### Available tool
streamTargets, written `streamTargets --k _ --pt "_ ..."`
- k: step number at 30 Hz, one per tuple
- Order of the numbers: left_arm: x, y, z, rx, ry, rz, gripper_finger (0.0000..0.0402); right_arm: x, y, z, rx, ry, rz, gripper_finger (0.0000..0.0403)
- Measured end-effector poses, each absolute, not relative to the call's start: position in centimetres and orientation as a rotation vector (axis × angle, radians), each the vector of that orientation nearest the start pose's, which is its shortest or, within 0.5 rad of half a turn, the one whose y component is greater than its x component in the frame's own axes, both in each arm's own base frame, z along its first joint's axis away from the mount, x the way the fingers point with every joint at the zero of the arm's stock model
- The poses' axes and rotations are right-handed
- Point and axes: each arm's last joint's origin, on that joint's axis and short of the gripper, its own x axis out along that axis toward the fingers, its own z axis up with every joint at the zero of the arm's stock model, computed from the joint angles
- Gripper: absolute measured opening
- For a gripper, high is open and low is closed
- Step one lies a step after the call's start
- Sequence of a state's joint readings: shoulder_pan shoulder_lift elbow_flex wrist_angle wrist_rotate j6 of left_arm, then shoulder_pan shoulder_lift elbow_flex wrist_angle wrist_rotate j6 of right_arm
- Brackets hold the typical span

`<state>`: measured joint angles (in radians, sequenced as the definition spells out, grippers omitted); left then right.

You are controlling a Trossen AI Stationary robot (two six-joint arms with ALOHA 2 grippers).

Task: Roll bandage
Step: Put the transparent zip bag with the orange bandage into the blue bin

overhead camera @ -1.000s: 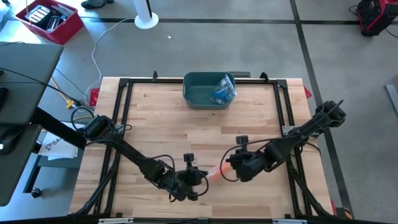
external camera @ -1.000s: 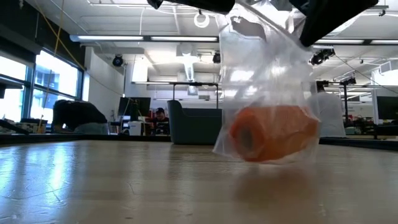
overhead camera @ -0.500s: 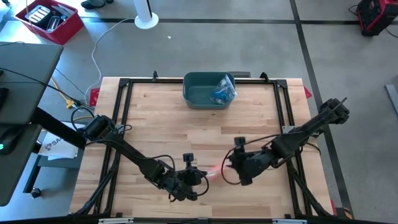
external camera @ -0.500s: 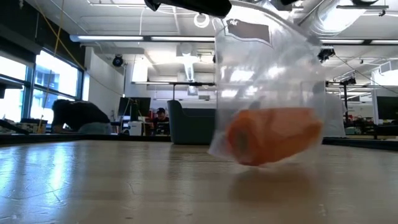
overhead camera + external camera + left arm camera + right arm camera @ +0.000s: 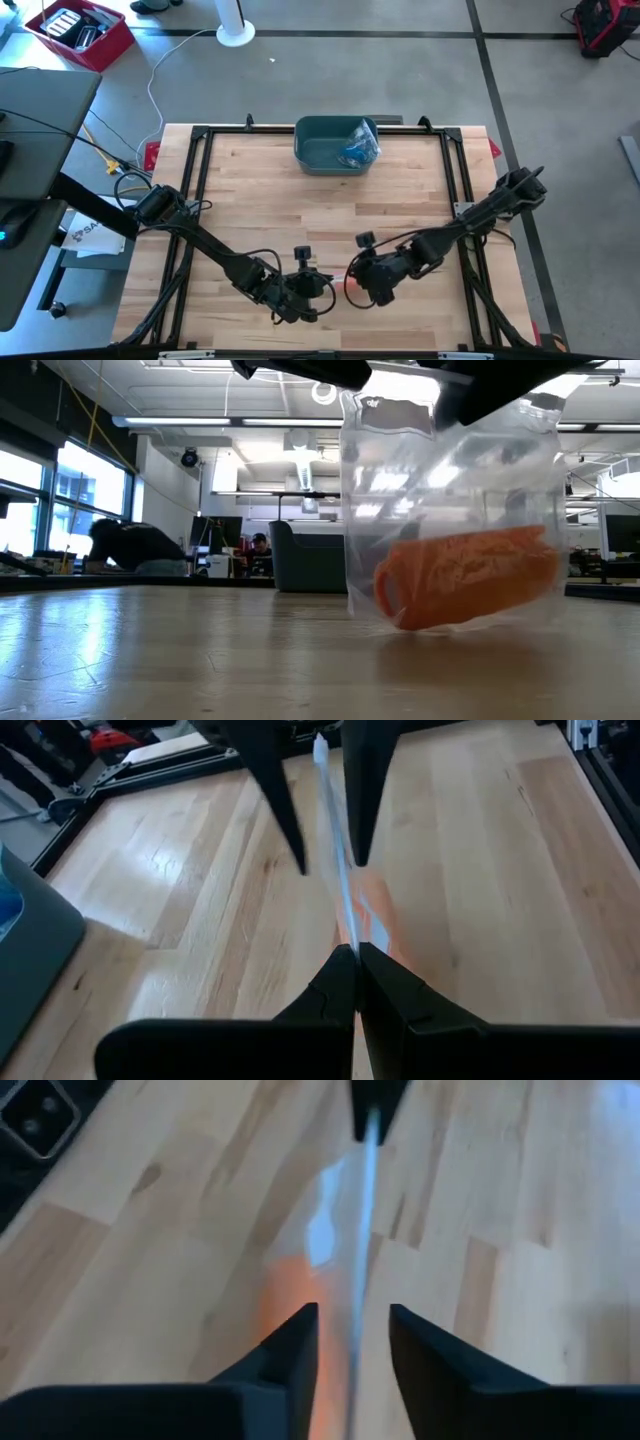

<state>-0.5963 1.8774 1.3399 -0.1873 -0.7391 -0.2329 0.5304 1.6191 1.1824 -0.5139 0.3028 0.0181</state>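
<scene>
A clear plastic bag [image 5: 450, 500] holds an orange bandage roll [image 5: 465, 575], which lies tilted in the bag's bottom. The bag hangs low over the wooden table near its front edge; whether its bottom touches the wood I cannot tell. My left gripper [image 5: 355, 958] is shut on the bag's top. My right gripper [image 5: 350, 1312] is open, one finger on each side of the bag's upper edge [image 5: 362, 1200], touching nothing. In the high view my left gripper [image 5: 320, 289] and my right gripper [image 5: 353, 283] stand close together, with the orange roll [image 5: 350, 284] between them. My left gripper pinches the bag's top edge [image 5: 347, 925] between its two shut fingers, at the end of that edge away from my right gripper. The fingers slant downward, coming from the table's left. The bag hangs below them with the roll in its bottom.
A teal bin [image 5: 312, 152] with blue items inside stands at the table's far edge, in the middle. Black rails [image 5: 205, 180] frame the tabletop. Bare wood lies between the bin and the grippers. In the room beyond, people sit at desks [image 5: 130, 548].
My right gripper has opened and let go of the bag, then moved toward the table's left and near edge, closer to my left gripper, tipping further down. The bag has sunk a little and spread wider. The roll inside has tilted, one end now higher.
</scene>
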Motion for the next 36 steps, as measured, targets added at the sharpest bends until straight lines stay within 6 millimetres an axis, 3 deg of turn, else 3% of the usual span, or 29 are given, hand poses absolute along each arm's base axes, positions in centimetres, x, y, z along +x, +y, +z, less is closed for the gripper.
streamTargets --k 8,11,15,19,22,26,32,36 --pt "34.7 -21.1 22.2 0.156 0.536 0.258 0.0012 29.9 15.8 23.7 -0.322 0.887 0.180 0.0016" --pt "34.1 -20.5 22.3 0.140 0.588 0.287 0.0043 30.2 15.0 23.6 -0.229 0.900 0.100 0.0008" --pt "32.1 -18.9 22.7 0.153 0.678 0.439 0.0092 30.6 13.2 23.5 -0.134 0.931 -0.034 0.0003" --pt "28.7 -17.2 22.4 0.126 0.787 0.680 0.0133 31.4 10.5 23.7 -0.077 0.921 -0.238 0.0001" --pt "26.2 -17.2 21.7 0.071 0.785 0.816 0.0154 32.7 8.3 25.3 -0.023 0.871 -0.320 0.0001" --pt "24.1 -18.3 20.0 0.005 0.662 0.844 0.0165 34.5 5.5 29.5 0.023 0.740 -0.417 0.0000" --pt "22.7 -19.6 17.5 -0.110 0.541 0.794 0.0163 35.6 -0.6 35.4 0.093 0.580 -0.567 0.0000" --pt "22.5 -20.1 16.8 -0.130 0.531 0.751 0.0163 35.2 -5.5 36.6 0.191 0.523 -0.708 0.0000"
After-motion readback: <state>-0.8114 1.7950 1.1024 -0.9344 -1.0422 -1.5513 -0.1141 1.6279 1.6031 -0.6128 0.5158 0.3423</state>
